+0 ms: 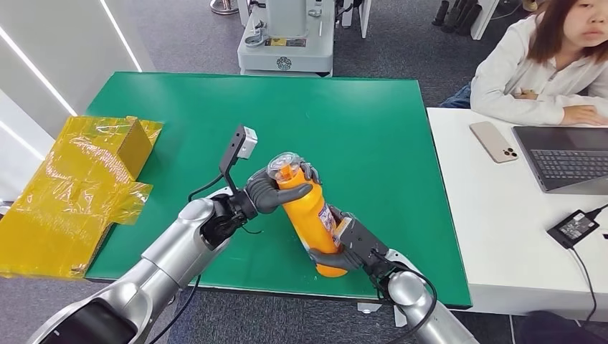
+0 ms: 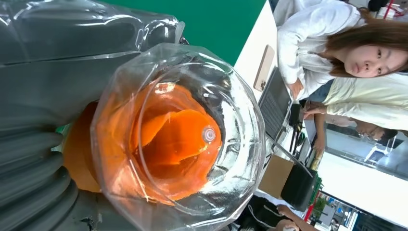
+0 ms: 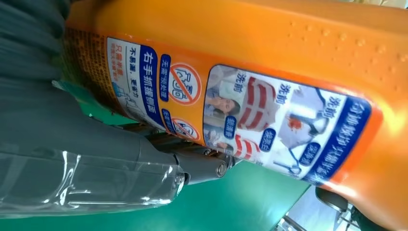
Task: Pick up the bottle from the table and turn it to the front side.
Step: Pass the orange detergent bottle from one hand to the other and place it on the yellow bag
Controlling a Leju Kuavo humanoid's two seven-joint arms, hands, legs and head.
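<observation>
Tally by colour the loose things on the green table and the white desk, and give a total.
Orange: 1, the bottle
Yellow: 1, the crumpled yellow wrapping
Beige: 1, the phone
Grey: 1, the laptop
Black: 1, the power adapter
Total: 5

A flat green rectangular table [image 1: 373, 129] stands on a grey carpeted floor [image 1: 179, 36]. Beside it is a white desk [image 1: 495, 229], where a person in a white sweater [image 1: 523, 79] sits. A white machine base [image 1: 287, 43] stands behind the table.
</observation>
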